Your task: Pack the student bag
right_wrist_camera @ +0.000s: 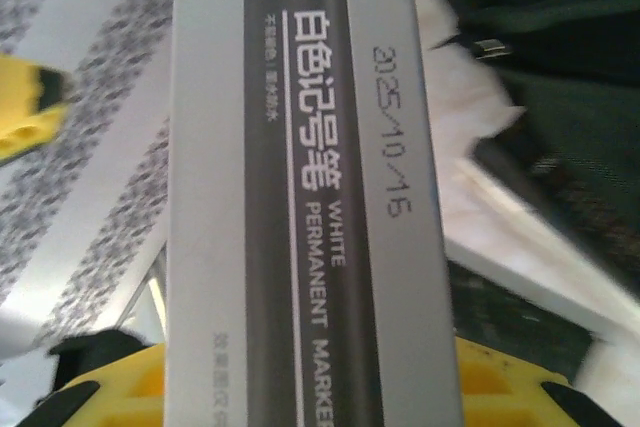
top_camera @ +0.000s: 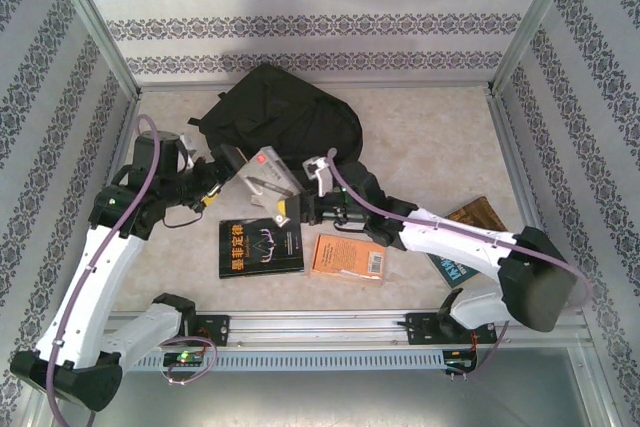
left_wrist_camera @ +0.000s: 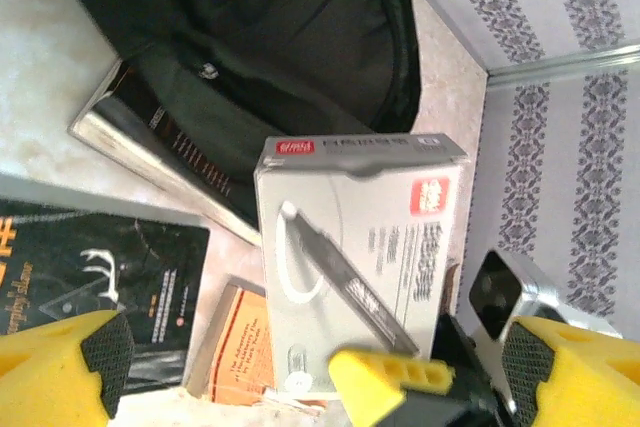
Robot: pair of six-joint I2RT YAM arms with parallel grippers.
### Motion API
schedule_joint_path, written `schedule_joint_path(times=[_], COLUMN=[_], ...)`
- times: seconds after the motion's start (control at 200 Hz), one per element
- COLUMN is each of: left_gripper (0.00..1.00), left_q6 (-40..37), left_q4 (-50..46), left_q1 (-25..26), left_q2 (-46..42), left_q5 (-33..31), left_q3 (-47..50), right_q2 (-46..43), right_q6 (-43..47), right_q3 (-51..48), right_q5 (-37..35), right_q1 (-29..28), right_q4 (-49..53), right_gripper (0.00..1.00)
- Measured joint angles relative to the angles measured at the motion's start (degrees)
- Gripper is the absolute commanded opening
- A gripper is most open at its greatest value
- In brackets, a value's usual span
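The student bag lies at the back of the table, its opening facing the arms. A grey marker box hangs in front of it, and my right gripper is shut on its lower end. The box's printed side runs up from between the yellow fingers. My left gripper sits just left of the box, open wide, its yellow fingers spread on either side of the box without touching it. A dark book lies partly under the bag's flap.
A black-covered book and an orange book lie flat near the front edge. Two more books lie under the right arm at the right. Patterned walls enclose the table on three sides.
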State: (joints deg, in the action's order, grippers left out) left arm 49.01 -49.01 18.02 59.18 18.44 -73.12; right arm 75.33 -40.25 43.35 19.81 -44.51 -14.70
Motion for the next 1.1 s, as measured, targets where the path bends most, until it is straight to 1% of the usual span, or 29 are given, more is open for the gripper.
schedule_joint_path(times=[0.165,0.26,0.355,0.515,0.665,0.884,1.014,1.104], left_gripper=[0.98,0.99,1.0,1.0,1.0,1.0,0.98,0.96], left_q6=[-7.5,-11.82,-16.11,-22.45,-27.71,-33.09,-36.06,-38.25], left_q4=[-1.16,-1.92,-2.71,-4.46,-5.46,-7.26,-9.31,-10.43], left_q1=[8.74,12.07,14.23,15.21,15.26,15.3,15.45,15.72], left_q2=[8.79,14.82,21.62,34.01,44.41,58.66,66.84,71.08], left_q5=[-7.61,-11.32,-14.6,-18.27,-19.06,-17.25,-15.45,-14.99], left_q3=[-6.69,-9.94,-14.25,-24.55,-35.28,-51.28,-59.74,-63.01], right_q2=[-7.28,-11.91,-15.96,-21.97,-26.25,-27.69,-27.69,-27.65], right_q6=[-0.55,-0.59,-0.55,-0.37,-0.33,-0.33,-0.24,-0.02], right_q3=[-4.26,-5.64,-6.4,-7.67,-8.31,-9.22,-9.88,-10.08], right_q5=[-4.39,-6.03,-7.87,-10.49,-13.97,-15.52,-15.23,-14.38], right_q1=[6.58,11.28,15.87,22.03,27.17,35.12,37.83,38.88], right_q4=[4.44,7.93,12.09,18.91,25.11,30.34,31.52,31.87], right_gripper=[0.19,0.18,0.19,0.18,0.18,0.21,0.23,0.23])
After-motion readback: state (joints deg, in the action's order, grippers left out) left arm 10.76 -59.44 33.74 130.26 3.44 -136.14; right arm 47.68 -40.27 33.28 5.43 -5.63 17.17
